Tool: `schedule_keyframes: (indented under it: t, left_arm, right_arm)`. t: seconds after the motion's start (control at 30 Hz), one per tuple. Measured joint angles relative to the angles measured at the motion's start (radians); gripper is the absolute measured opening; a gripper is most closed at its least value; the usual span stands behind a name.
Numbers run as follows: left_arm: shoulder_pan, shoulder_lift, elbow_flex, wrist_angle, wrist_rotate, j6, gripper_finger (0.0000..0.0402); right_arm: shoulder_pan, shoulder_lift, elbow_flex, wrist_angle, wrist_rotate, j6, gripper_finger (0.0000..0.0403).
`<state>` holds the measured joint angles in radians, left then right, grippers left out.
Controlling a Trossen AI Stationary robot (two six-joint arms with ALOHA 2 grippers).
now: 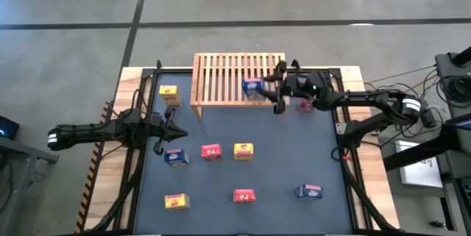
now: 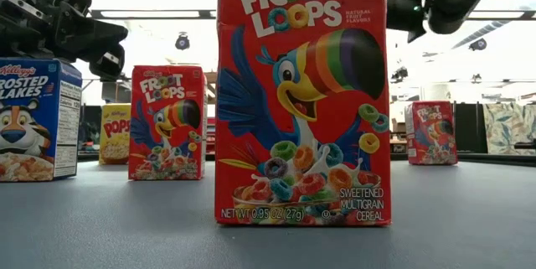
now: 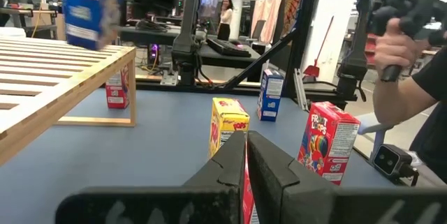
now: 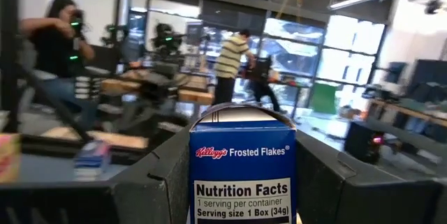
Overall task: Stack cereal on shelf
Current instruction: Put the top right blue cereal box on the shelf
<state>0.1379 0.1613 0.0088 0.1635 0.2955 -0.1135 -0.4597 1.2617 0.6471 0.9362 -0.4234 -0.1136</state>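
Note:
My right gripper (image 1: 263,89) is shut on a blue Frosted Flakes box (image 1: 252,87) over the right part of the light-wood slatted shelf (image 1: 228,74). In the left wrist view this box (image 3: 87,8) shows blurred above the slats (image 3: 56,70). My left gripper (image 1: 168,129) waits shut above the table's left side, touching nothing. A yellow box (image 1: 168,94) stands left of the shelf and a red box (image 1: 305,104) lies under the right arm. Several more boxes stand on the mat: blue (image 1: 176,157), red (image 1: 211,151), yellow (image 1: 243,150). My right gripper pinches the blue box between its two fingers (image 4: 160,182), on the box's two opposite faces, with the narrow Nutrition Facts side (image 4: 241,189) facing the wrist. The fingers reach in level from the table's right side. The box is upright; whether its bottom touches the slats I cannot tell.
Near the front edge stand a yellow box (image 1: 176,201), a red box (image 1: 243,195) and a blue box (image 1: 310,191). The red one fills the low view (image 2: 303,97). A person (image 3: 412,77) stands beyond the table's right side. Open mat lies between the shelf and the middle row.

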Motion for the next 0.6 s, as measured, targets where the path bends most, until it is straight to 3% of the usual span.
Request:
schedule_keyframes:
  t: [0.17,0.4,0.6]
  left_arm:
    - [0.000,0.001,0.000,0.000,0.000,0.000,0.0000]
    - [0.000,0.001,0.000,0.000,0.000,0.000,0.0000]
    - [0.000,0.001,0.000,0.000,0.000,0.000,0.0000]
  right_arm:
    - [-0.109,0.027,0.049,0.017,-0.082,0.019,0.0178]
    - [-0.289,0.030,0.047,0.169,-0.154,0.187,0.0178]
    - [-0.410,0.078,0.048,0.181,-0.215,0.256,0.0178]
